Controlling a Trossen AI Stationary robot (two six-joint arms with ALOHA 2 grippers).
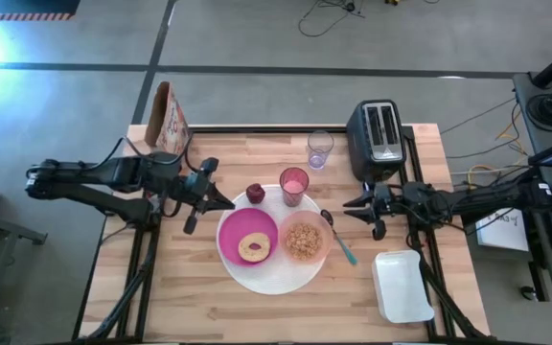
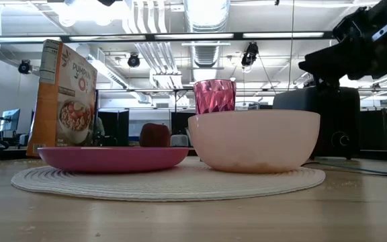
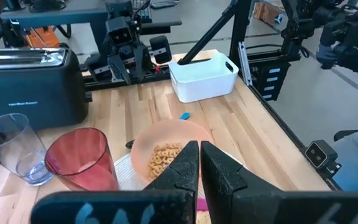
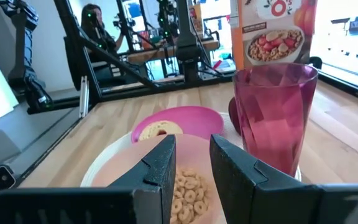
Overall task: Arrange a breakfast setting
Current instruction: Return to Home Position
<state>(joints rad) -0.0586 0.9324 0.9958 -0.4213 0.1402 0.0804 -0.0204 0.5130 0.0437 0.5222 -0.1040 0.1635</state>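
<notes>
The breakfast setting is laid out on a white round mat [image 1: 274,278] at the middle of the table [image 1: 190,297]. A magenta plate [image 1: 233,235] is placed on the left half of the mat, with a bagel [image 1: 253,247] lying flat on it. A peach bowl [image 2: 254,138] stands just right of the plate and is partly filled with cereal [image 1: 304,241]. At the far edge of the mat, a dark-red fruit [image 1: 255,194] is set just beyond the plate, and a pink tumbler [image 1: 294,185] stands upright to the right of the fruit. A clear glass [image 1: 320,149] stands farther back, off the mat and beside a black toaster [image 1: 377,139]. A teal-handled spoon [image 1: 343,247] lies just right of the bowl, along the mat's right edge. A cereal box [image 1: 169,120] stands at the far left corner, and a white bin [image 1: 401,286] is positioned at the near right. The left gripper [image 1: 228,202] is held above the table just left of the mat, pointing toward the setting – its jaws are fully closed, and nothing is gripped. The right gripper [image 1: 349,204] is held just right of the mat, facing the left one – its jaws are parted by a moderate gap and are empty.
</notes>
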